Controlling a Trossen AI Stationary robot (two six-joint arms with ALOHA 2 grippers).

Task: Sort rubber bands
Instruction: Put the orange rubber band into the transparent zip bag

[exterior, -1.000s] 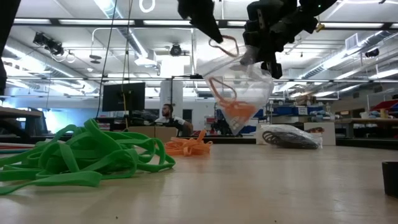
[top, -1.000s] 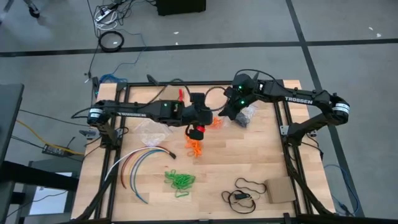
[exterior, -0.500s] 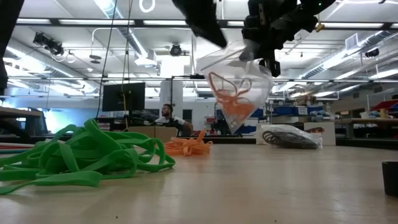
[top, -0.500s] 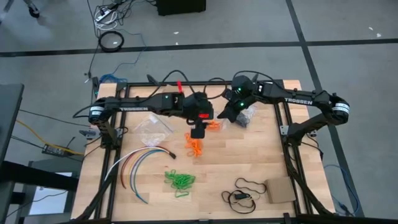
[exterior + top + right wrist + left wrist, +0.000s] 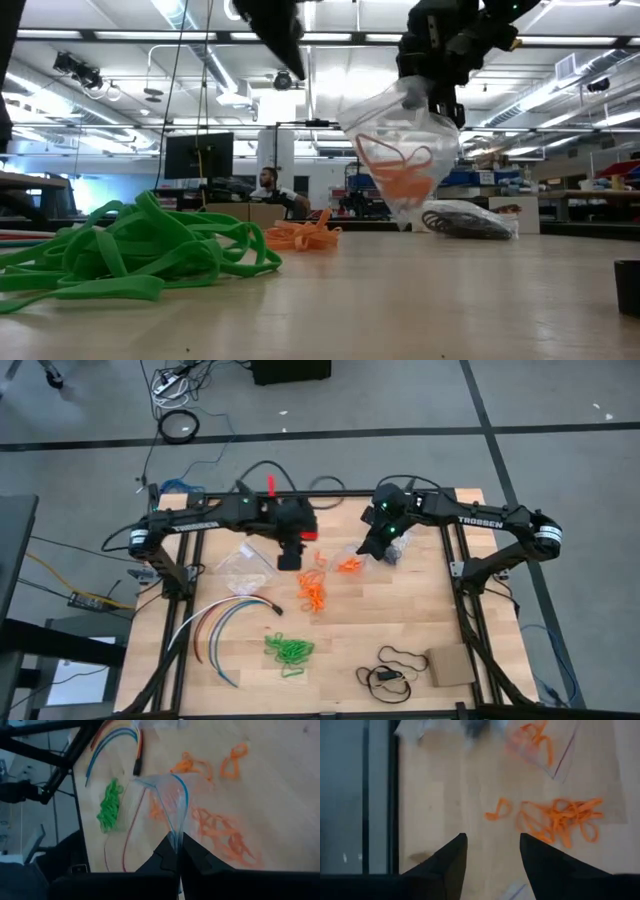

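A clear zip bag [image 5: 405, 165] with orange rubber bands in its bottom hangs above the table from my shut right gripper [image 5: 432, 92]. On the wood, a loose heap of orange rubber bands [image 5: 312, 592] lies near the middle, and a single orange band [image 5: 499, 810] lies beside it. A green heap [image 5: 288, 650] lies nearer the front. My left gripper [image 5: 491, 852] hangs open over the table left of the bag, above the orange heap, and holds nothing. A second bag with dark bands [image 5: 468, 218] lies on the table behind the hanging bag. My right gripper pinches the bag's top edge [image 5: 176, 839] between its two shut fingers, by the blue zip strip at one end of the mouth. The fingers slant down from above. The bag hangs below them, clear of the table, its mouth gaping to one side.
An empty clear bag [image 5: 243, 568] lies flat at the left. Curved coloured cables [image 5: 220, 625] lie at the front left. A black cord loop [image 5: 395, 665] and a cardboard piece [image 5: 450, 665] lie at the front right. Bare wood lies between the heaps.
My left gripper has drawn away from the bag's mouth, going level toward the table's left. The orange band that hung at the mouth now lies inside the bag. The bag has swung a little toward the right arm.
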